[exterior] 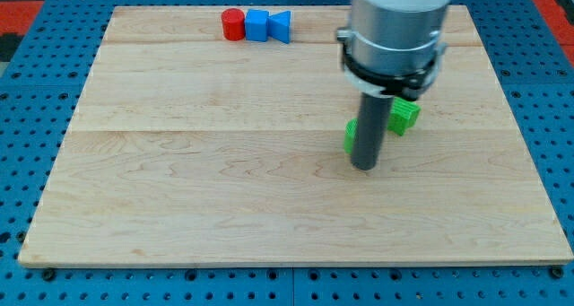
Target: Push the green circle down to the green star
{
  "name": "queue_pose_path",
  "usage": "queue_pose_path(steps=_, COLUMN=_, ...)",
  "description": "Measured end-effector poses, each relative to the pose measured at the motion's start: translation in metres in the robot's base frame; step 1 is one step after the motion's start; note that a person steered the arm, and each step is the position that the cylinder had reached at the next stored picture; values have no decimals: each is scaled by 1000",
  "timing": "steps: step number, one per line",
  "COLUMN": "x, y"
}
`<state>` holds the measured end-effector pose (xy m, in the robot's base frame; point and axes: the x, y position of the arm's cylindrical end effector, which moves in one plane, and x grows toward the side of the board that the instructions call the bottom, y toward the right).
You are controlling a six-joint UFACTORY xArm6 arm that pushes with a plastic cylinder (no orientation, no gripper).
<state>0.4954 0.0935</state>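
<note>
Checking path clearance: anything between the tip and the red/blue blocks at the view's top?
No. In the camera view, only bare board lies between my tip and the red cylinder, blue cube and blue triangular block.

green block [349,136] mostly hidden behind rod, shape unclear, arm cropped at top

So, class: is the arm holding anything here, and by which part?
Nothing is held. My tip is a bare rod, standing against a green block it partly hides.
</note>
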Motion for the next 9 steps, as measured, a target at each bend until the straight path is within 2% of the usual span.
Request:
queue_pose_path(steps=1, x=-8, y=-56)
queue_pose_path(steps=2, x=-29, y=-72)
queue_pose_path(steps=4, x=-35, y=12)
queue_pose_path(steps=5, x=-34, y=30)
queue_pose_path(steps=6, x=-32, y=4)
queue_pose_path(steps=7, x=10, y=-5)
queue_pose_path(steps=8, x=27, y=69)
queue_pose_path(steps=9, x=17, y=95)
